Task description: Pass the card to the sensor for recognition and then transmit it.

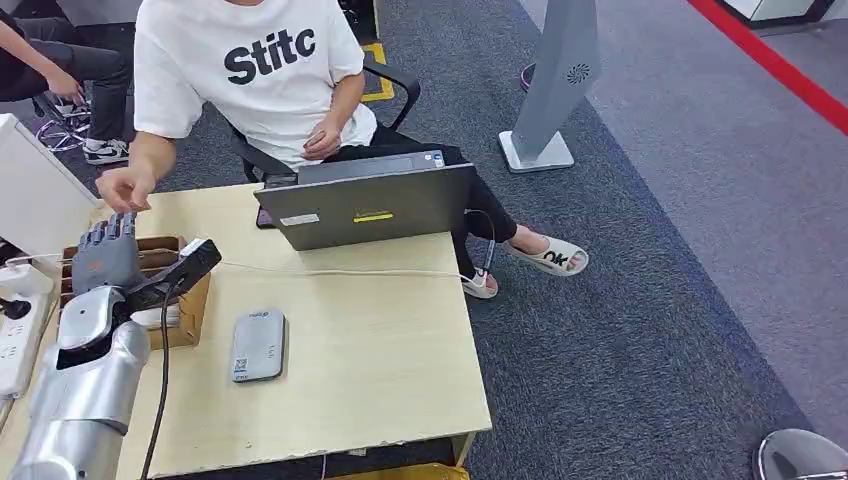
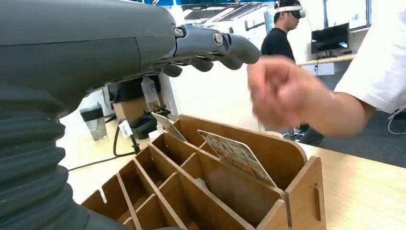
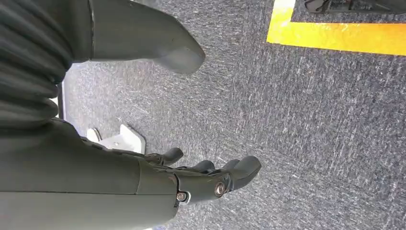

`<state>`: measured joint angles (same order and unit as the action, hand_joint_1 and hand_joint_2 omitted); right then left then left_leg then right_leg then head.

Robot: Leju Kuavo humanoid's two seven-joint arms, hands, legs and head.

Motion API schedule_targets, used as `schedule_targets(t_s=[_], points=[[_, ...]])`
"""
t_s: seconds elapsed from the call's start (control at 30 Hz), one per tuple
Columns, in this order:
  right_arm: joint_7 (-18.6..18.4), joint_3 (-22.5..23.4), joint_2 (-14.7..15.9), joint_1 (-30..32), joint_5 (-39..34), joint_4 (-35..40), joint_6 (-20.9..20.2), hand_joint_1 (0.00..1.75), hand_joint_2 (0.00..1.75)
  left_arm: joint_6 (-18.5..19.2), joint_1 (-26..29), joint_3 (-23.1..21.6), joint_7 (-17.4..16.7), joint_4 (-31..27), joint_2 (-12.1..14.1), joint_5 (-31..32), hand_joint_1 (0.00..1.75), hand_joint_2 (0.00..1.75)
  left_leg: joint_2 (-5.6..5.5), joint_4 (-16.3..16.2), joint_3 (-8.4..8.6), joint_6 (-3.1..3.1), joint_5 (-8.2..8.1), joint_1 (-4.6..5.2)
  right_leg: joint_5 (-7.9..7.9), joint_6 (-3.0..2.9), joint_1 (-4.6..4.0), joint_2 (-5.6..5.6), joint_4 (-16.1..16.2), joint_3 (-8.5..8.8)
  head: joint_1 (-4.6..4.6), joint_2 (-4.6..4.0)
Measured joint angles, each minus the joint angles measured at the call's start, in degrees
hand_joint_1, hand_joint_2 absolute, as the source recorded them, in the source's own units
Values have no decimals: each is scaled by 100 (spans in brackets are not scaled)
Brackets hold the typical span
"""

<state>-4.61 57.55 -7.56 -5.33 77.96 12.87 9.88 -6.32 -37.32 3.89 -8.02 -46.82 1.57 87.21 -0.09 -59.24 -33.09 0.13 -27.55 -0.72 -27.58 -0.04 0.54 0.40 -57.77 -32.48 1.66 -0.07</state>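
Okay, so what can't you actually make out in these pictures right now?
- Wooden organizer, head view: the left hand and its arm cover most compartments.
- Person's hand, left wrist view: motion-blurred; whether it holds anything is unclear.
- Card, left wrist view: its print is too small to read.
- Sensor, head view: its label is too small to read.
- Right hand, right wrist view: fingers partly hidden behind the wrist cover.

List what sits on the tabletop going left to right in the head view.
power strip → wooden card box under the left hand → grey sensor → laptop
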Motion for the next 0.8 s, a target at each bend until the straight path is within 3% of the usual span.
schedule_targets(t_s=[0.7, 0.73, 0.77, 0.8], points=[[0, 22, 0, -1, 63, 0, -15, 0, 175, 105, -219, -87, -20, 188, 112, 0, 0, 175, 0, 0, 0, 0, 0, 0, 0, 0, 0, 0, -1, 0, 0, 0], [0, 22, 0, -1, 63, 0, -15, 0, 175, 105, -219, -90, -20, 190, 120, 0, 14, 175, 0, 0, 0, 0, 0, 0, 0, 0, 0, 0, -1, 0, 0, 0], [0, 22, 0, -1, 63, 0, -15, 0, 175, 105, -220, -89, -20, 195, 122, 0, 129, 175, 0, 0, 0, 0, 0, 0, 0, 0, 0, 0, -1, 0, 0, 0], [0, 24, 0, -1, 63, 0, -15, 0, 175, 107, -220, -88, -20, 201, 127, 0, 164, 175, 0, 0, 0, 0, 0, 0, 0, 0, 0, 0, -1, 0, 0, 0]])
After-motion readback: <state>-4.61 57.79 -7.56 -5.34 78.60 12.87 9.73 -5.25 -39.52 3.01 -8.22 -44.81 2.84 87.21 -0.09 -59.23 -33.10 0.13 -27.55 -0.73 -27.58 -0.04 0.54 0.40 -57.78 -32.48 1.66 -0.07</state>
